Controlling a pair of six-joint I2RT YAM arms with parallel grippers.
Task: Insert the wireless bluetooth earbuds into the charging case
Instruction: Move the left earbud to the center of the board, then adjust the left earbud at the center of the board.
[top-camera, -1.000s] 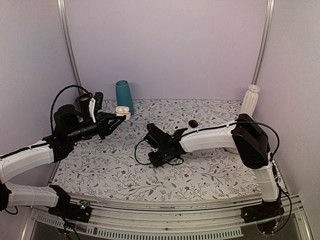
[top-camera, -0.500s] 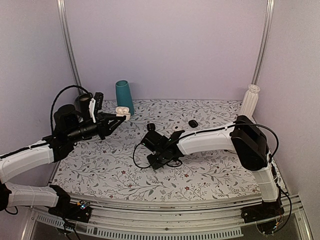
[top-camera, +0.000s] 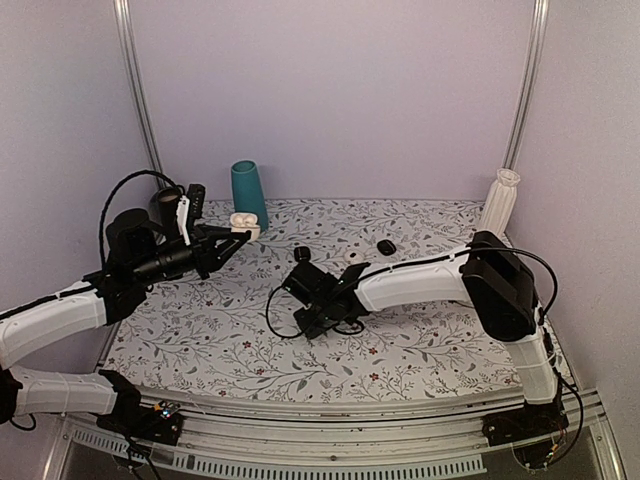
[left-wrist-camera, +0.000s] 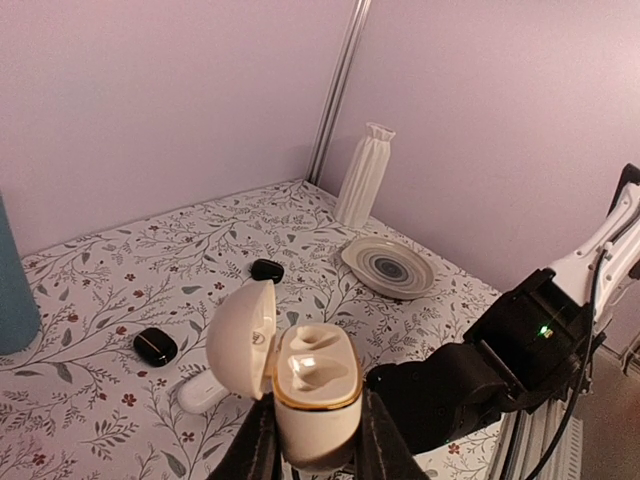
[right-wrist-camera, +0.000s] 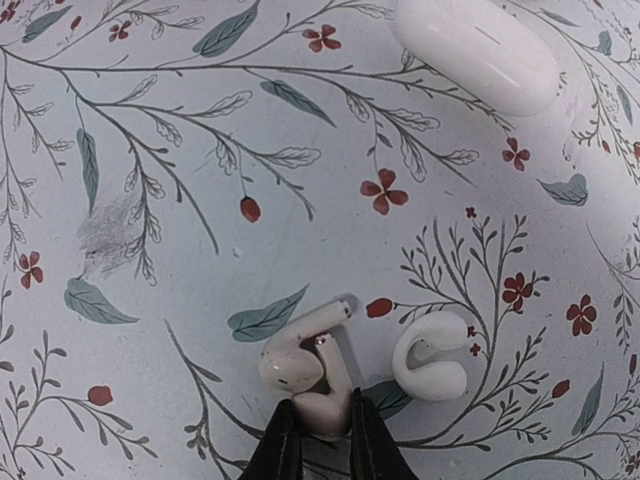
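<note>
Nothing's in yet: the left end effector (left-wrist-camera: 318, 445) is clamped on the open, empty-looking charging case (left-wrist-camera: 315, 385), while the right end effector (right-wrist-camera: 323, 428) pinches one earbud (right-wrist-camera: 324, 400) on the table (right-wrist-camera: 150, 150), the other bud (right-wrist-camera: 290, 358) touching it.

Plain lilac walls (top-camera: 330, 90) with metal posts (top-camera: 135, 100) enclose a floral table (top-camera: 420, 350).

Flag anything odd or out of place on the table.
The two earbuds lie overlapping, stems side by side and touching, so the right gripper closed on one may drag the other. A white C-shaped piece sits just beside them, not touching.
</note>
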